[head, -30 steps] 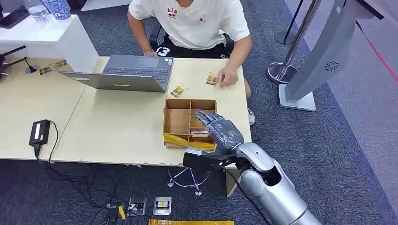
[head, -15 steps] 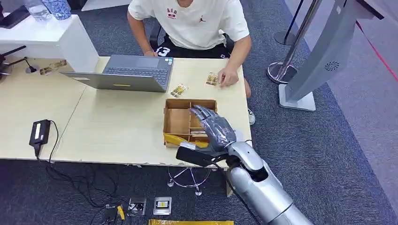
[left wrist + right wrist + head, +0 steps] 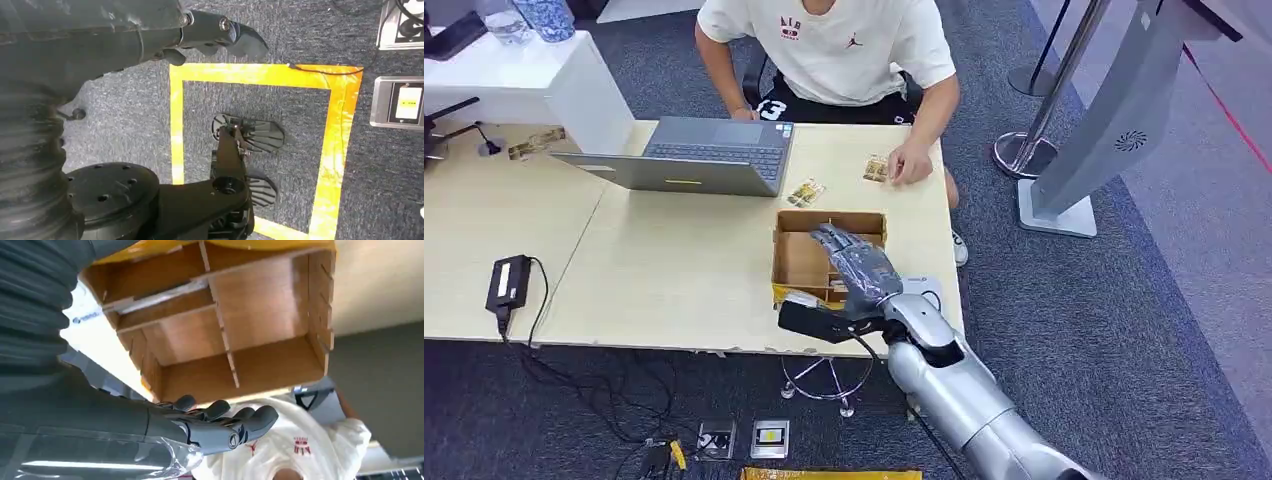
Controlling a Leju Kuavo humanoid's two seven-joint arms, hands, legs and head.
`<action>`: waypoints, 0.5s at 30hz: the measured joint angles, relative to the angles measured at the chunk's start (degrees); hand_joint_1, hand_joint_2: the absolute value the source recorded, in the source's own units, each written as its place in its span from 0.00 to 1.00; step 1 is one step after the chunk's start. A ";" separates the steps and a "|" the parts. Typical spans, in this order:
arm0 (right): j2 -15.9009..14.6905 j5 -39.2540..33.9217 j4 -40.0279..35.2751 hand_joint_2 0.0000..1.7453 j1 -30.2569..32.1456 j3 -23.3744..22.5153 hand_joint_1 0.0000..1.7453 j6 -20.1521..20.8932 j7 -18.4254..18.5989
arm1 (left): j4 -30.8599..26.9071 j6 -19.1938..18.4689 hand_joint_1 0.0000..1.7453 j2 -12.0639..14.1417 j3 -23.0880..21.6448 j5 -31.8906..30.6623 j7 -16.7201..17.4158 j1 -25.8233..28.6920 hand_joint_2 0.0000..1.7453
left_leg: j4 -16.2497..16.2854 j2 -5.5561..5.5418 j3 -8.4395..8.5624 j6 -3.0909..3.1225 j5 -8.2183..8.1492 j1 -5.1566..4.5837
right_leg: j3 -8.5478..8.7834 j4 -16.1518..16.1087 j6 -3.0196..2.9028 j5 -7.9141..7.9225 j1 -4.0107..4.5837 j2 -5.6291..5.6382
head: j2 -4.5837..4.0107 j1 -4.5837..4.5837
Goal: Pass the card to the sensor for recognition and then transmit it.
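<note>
A wooden box (image 3: 802,255) with several compartments stands on the table near its front edge. My right hand (image 3: 856,265) hovers over the box's right half, fingers spread and holding nothing. In the right wrist view the fingers (image 3: 220,424) stretch out in front of the box (image 3: 270,305), and a pale card (image 3: 155,294) lies in one compartment. One patterned card (image 3: 805,192) lies on the table behind the box. A second one (image 3: 875,168) is under a person's hand (image 3: 911,162). A flat white device (image 3: 924,290) sits by my right wrist. My left hand (image 3: 220,32) hangs over the floor, holding nothing.
A person in a white shirt (image 3: 844,50) sits across the table behind an open laptop (image 3: 694,155). A black power adapter (image 3: 508,282) with its cable lies at the table's left front. A grey kiosk stand (image 3: 1104,110) and a metal post (image 3: 1034,130) are on the carpet to the right.
My right hand has moved left and farther in over the box, from its right front corner to above its compartments. The person and the cards have stayed put.
</note>
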 joint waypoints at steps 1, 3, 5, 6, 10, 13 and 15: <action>0.35 0.07 0.63 1.00 -0.03 0.02 0.00 0.04 -0.02 | 0.00 0.09 0.00 0.00 0.02 0.09 0.07 0.05 1.00 | 0.00 0.00 0.00 0.00 0.00 0.00 | 0.00 0.00 0.00 0.00 0.00 -0.01 | 0.02 0.00; 0.83 0.11 1.77 1.00 -0.20 0.04 0.00 0.11 -0.04 | 0.00 0.24 0.00 0.00 0.02 0.15 0.15 0.12 1.00 | 0.00 0.00 0.00 0.00 0.00 0.00 | -0.01 0.00 0.00 0.00 0.00 0.01 | 0.02 0.00; 1.27 0.11 3.10 1.00 -0.69 0.11 0.00 0.13 -0.02 | 0.00 0.48 0.00 0.00 0.07 0.20 0.17 0.12 1.00 | 0.00 0.00 0.00 0.00 0.00 0.00 | -0.01 0.00 0.00 0.00 0.00 0.01 | 0.02 0.00; 1.49 0.11 3.65 1.00 -0.92 0.18 0.00 0.13 0.00 | 0.00 0.50 0.00 0.00 0.11 0.22 0.20 0.14 1.00 | 0.00 0.00 0.00 0.00 0.00 0.00 | -0.01 0.00 0.00 0.00 0.00 0.01 | 0.00 0.00; 1.90 0.13 5.29 1.00 -1.49 0.68 0.00 -0.07 0.15 | 0.00 0.50 0.00 0.02 0.46 0.24 0.20 0.26 1.00 | 0.00 0.00 0.00 0.00 0.00 0.00 | -0.01 0.00 0.00 0.00 0.00 0.00 | 0.00 0.00; 2.18 0.63 6.27 1.00 -2.02 0.81 0.00 -1.09 0.72 | 0.00 0.50 0.00 0.02 0.48 0.24 0.20 0.41 1.00 | 0.00 0.00 0.01 0.00 0.00 0.00 | -0.01 0.00 0.00 0.00 0.00 0.02 | 0.02 0.00; 2.18 0.87 6.71 1.00 -2.37 0.81 0.00 -1.88 1.20 | 0.00 0.50 0.00 0.02 0.48 0.24 0.20 0.49 1.00 | 0.00 0.00 0.01 0.00 0.00 0.00 | -0.02 0.00 0.00 0.00 0.00 0.01 | 0.02 0.00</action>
